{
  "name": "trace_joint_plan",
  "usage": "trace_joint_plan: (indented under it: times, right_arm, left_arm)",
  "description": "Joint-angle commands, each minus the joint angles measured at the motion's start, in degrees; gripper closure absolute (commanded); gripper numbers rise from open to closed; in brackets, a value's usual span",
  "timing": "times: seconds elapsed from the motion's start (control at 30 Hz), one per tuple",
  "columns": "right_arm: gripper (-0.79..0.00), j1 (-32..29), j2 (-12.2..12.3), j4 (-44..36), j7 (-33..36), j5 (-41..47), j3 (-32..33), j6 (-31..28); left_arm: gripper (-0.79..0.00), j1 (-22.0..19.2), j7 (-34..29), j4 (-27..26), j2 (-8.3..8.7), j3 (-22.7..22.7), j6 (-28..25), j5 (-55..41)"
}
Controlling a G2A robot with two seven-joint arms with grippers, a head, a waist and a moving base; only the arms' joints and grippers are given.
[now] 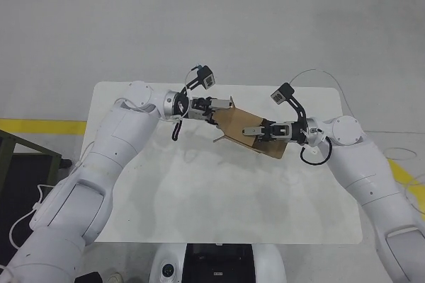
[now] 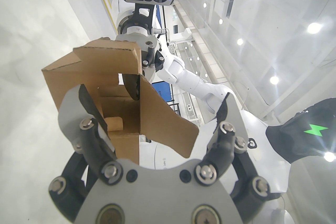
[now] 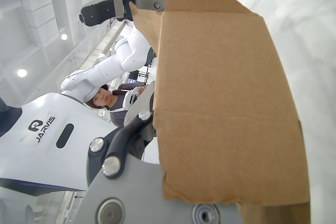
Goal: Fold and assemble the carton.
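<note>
A brown cardboard carton, partly folded with loose flaps, hangs in the air between both arms over the back of the white table. My right gripper is shut on one wall of the carton, one dark pad inside it and the other finger outside. In the right wrist view the carton hides one finger, while the other finger shows beside it. My left gripper stands open at the carton's far end, a flap between its spread fingers. That left gripper sits toward the table's back left.
A dark frame stands off the table's left side, and a yellow floor line runs behind it. The table surface in front of the arms is bare white.
</note>
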Motion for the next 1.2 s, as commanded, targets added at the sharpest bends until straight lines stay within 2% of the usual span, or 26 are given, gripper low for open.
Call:
trace_joint_plan:
  times: [0.0, 0.53, 1.17]
  right_arm:
    - [0.0, 0.13, 0.04, 0.09, -0.14, 0.1, -0.08, -0.15]
    - [0.0, -0.4, 0.22, 2.14, 0.54, 6.94, 2.03, 0.54]
    - [0.0, -0.63, -0.97, 3.69, 2.22, 8.44, 2.69, 2.22]
  left_arm:
    - [-0.785, -0.14, 0.06, 0.22, 0.0, -0.09, -0.05, 0.14]
    - [-0.785, 1.02, 0.15, 0.08, 0.67, -1.55, -0.15, 0.62]
    - [-0.785, 3.02, 0.57, -4.43, 1.65, -3.25, -0.58, 0.09]
